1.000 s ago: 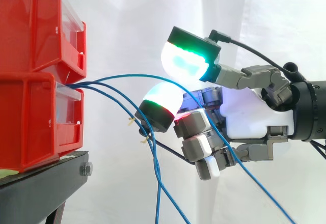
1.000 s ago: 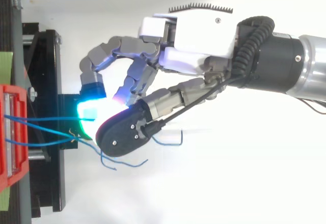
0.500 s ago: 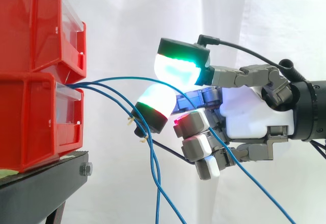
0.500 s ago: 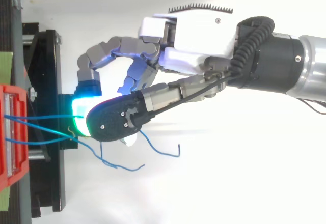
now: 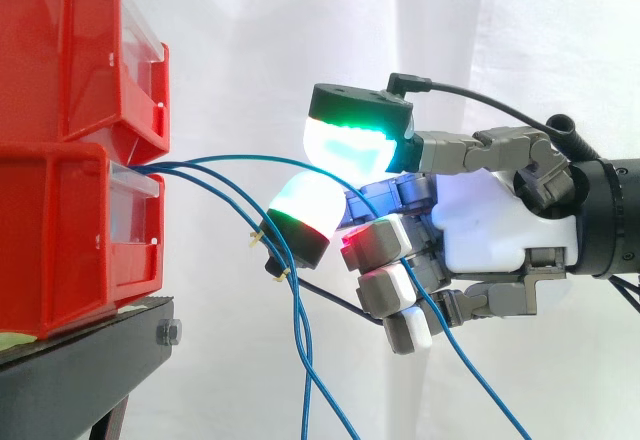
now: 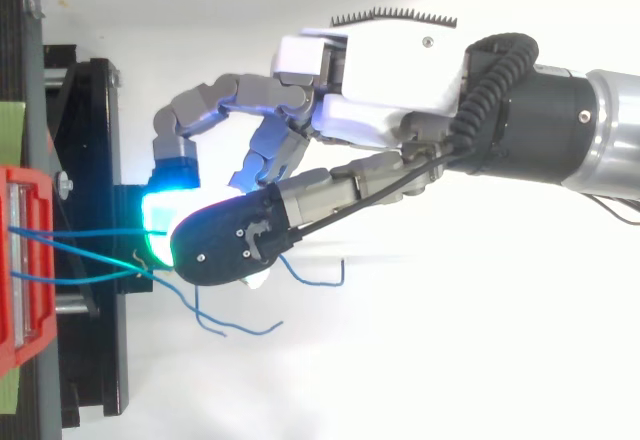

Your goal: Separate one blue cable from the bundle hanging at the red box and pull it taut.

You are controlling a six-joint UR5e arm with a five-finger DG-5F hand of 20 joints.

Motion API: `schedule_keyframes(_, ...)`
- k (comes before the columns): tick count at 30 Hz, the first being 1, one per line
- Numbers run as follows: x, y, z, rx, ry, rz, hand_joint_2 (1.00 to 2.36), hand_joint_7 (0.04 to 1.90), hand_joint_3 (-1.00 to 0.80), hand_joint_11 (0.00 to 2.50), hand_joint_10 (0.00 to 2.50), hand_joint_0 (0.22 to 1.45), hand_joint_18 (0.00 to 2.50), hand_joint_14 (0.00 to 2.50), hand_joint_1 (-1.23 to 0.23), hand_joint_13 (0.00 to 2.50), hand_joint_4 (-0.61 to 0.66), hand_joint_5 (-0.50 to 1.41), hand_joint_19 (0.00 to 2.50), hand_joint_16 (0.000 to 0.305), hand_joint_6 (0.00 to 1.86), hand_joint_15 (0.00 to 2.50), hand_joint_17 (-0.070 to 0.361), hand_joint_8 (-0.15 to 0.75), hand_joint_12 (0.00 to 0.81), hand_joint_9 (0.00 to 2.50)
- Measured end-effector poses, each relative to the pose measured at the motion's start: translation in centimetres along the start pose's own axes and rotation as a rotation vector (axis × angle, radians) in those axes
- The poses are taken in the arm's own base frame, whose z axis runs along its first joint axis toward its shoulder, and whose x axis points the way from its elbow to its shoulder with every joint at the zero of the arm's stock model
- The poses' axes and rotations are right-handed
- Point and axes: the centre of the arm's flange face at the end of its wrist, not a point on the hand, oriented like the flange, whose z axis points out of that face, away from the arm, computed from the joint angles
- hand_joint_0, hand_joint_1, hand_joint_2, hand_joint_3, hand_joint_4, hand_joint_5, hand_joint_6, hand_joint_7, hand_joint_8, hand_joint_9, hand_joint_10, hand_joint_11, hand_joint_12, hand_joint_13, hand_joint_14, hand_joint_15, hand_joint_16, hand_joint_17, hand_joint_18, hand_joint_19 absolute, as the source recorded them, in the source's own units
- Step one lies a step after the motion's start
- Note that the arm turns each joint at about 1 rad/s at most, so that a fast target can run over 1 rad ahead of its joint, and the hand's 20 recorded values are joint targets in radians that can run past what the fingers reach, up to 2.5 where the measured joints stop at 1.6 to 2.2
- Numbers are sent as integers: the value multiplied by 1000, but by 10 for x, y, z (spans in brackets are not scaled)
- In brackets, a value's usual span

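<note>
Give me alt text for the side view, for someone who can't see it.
A robot hand entering from the right pinches one blue cable between glowing fingertip pads, beside stacked red bins on a black stand. That cable arcs slack from the bins, while other blue cables hang down below the pads.

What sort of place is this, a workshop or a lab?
Most likely a robotics test bench: a robot hand works at thin blue cables hanging from stacked red bins on a black stand, with a plain white curtain behind.
</note>
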Motion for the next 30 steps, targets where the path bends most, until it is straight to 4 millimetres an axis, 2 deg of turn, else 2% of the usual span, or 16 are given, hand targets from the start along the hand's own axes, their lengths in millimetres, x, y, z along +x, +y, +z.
schedule_keyframes(4,1,0,0,0,-1,0,1001,1215,-489,975,23,574,1057,23,-609,1136,168,-135,677,53,648,692,119,347,422,1123)
schedule_keyframes(8,2,0,0,0,-3,0,1000,1205,-491,987,22,571,1062,23,-640,1140,175,-135,674,53,663,699,119,352,421,1127)
schedule_keyframes(11,3,0,0,0,-3,0,1009,1173,-385,988,22,619,1062,22,-651,1146,165,-142,680,52,715,700,116,349,413,1141)
schedule_keyframes(19,3,0,0,0,-3,0,1018,1139,-210,999,21,612,1064,21,-602,1148,162,-156,690,53,761,703,120,352,425,1134)
schedule_keyframes(23,3,0,0,0,-3,0,1018,1122,-132,990,21,608,1099,22,-632,1155,167,-160,661,57,782,685,128,372,444,1140)
schedule_keyframes(26,3,0,0,0,-4,0,1017,1126,-65,996,20,611,1129,21,-709,1172,159,-167,628,60,808,681,135,383,457,1149)
schedule_keyframes(30,3,0,0,0,-4,0,1017,1136,-23,1020,17,623,1122,19,-755,1165,103,-175,625,59,840,676,132,373,449,1151)
